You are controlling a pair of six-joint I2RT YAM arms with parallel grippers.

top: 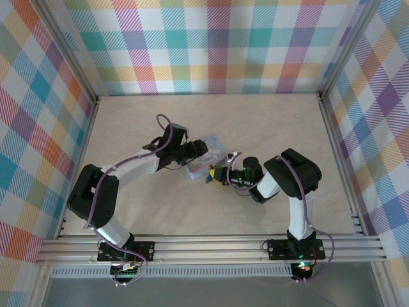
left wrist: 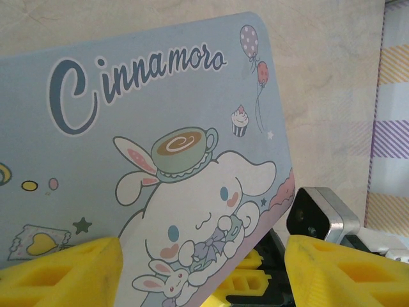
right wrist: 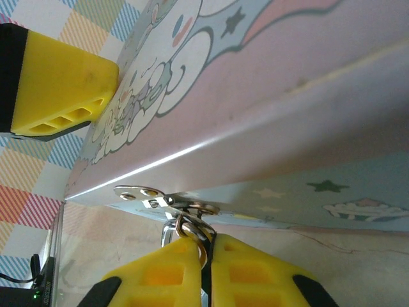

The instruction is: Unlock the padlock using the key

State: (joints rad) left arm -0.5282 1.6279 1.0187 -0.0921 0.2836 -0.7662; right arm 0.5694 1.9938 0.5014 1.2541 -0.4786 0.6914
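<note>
Plaid walls surround a marbled worktop point(top: 268, 121). Left hand point(left wrist: 203, 262), spread wide, grips the closed tin box point(left wrist: 128, 128), its contents hidden. Right hand point(right wrist: 206, 249) pinches tight what seems to be the key point(right wrist: 205, 262), under the hasp point(right wrist: 144, 193) where the padlock point(top: 208, 176) hangs. Key insertion looks underway; next comes a careful twist.
</note>
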